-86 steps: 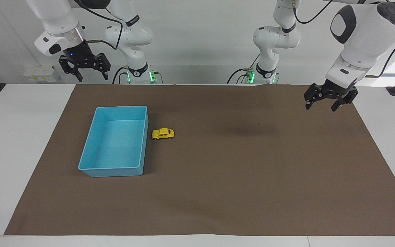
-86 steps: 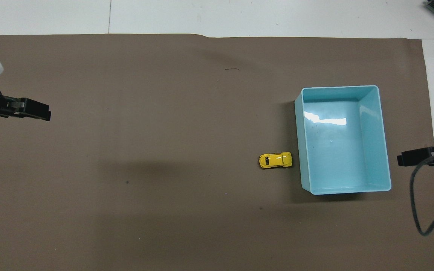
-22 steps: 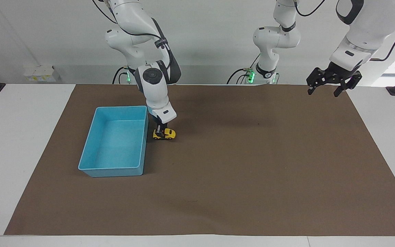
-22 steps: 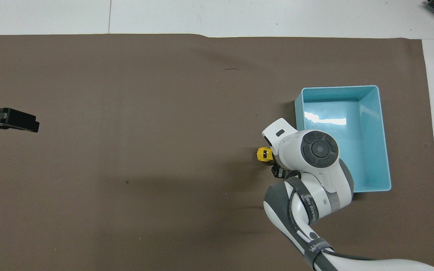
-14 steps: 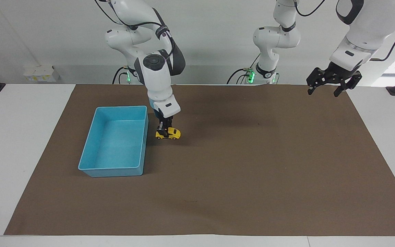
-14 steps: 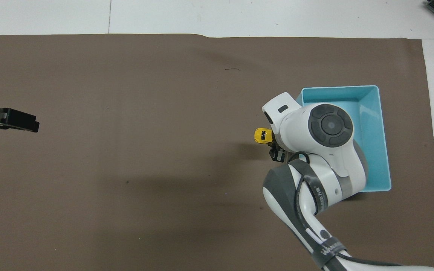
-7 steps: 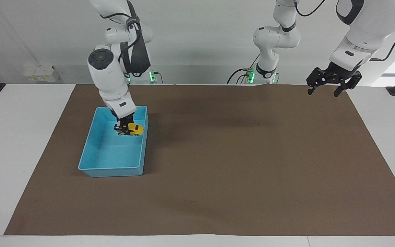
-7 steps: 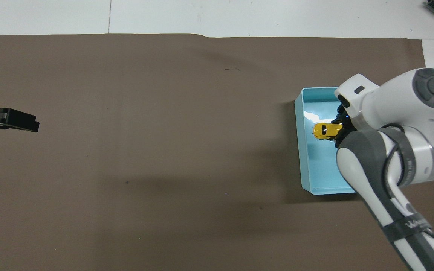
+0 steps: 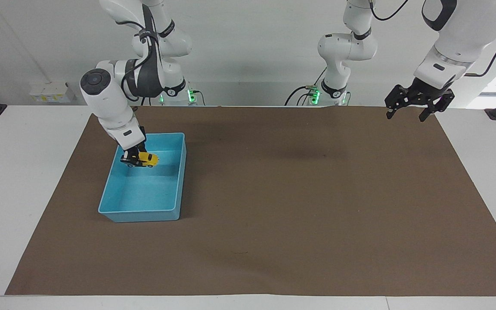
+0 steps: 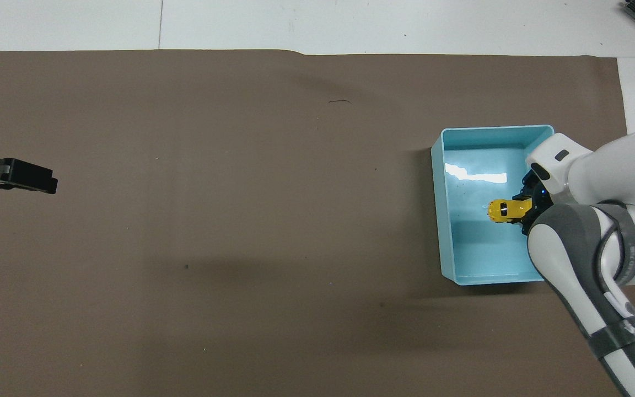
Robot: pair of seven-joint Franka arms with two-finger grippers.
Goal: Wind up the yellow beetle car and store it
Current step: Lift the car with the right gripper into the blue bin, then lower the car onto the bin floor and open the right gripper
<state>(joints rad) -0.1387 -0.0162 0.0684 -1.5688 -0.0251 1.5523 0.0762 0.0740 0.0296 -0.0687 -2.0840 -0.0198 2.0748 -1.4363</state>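
up over the tray, the yellow beetle car [image 9: 146, 159] hangs in the right gripper [image 9: 132, 159].
its fingers are closed on the car's rear end, holding it clear of the light-blue tray [image 9: 175, 181] and over the middle of the tray. the tray sits on the brown mat [image 9: 299, 206] toward the right arm's end of the table. the left gripper [image 9: 411, 106] waits with fingers spread wide and empty, raised over the mat's edge at the left arm's end.
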